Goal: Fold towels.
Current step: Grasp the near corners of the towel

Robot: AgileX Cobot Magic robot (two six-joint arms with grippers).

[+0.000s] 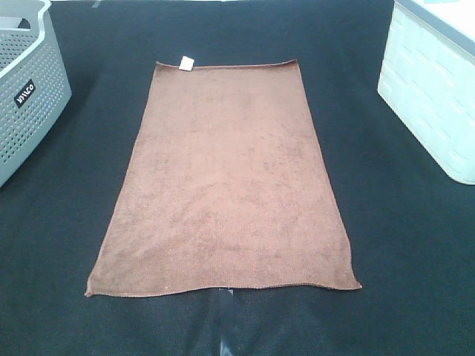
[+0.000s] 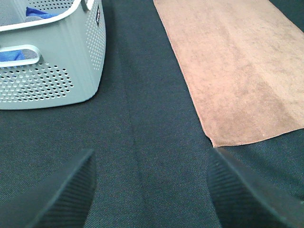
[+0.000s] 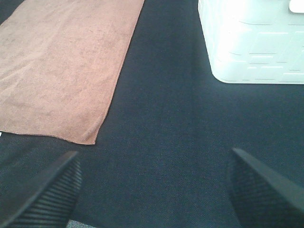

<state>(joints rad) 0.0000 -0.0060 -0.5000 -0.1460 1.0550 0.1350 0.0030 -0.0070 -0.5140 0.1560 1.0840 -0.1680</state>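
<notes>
Exterior high view: a grey basket (image 1: 30, 89) sits at the upper left of the frame. A rust-brown towel (image 1: 223, 185) lies flat and unfolded down the centre of the dark table (image 1: 401, 259), and a white bin (image 1: 434, 96) stands at the upper right. The towel's small white tag (image 1: 185, 63) marks its far short edge near the top of the frame. Its near short edge runs across the lower part, squared to the robot, apparently so each arm can take one near corner. Neither arm shows in this view.

Left wrist view: the left gripper (image 2: 152, 190) hovers over bare table, fingers spread with nothing between them. The towel's near left corner lies just ahead, and the basket, holding a blue item (image 2: 40, 12), stands off to the other side.

Right wrist view: the right gripper (image 3: 154, 192) is likewise spread wide and empty, facing the near right corner, with the bin beyond. No fold is yet made.
</notes>
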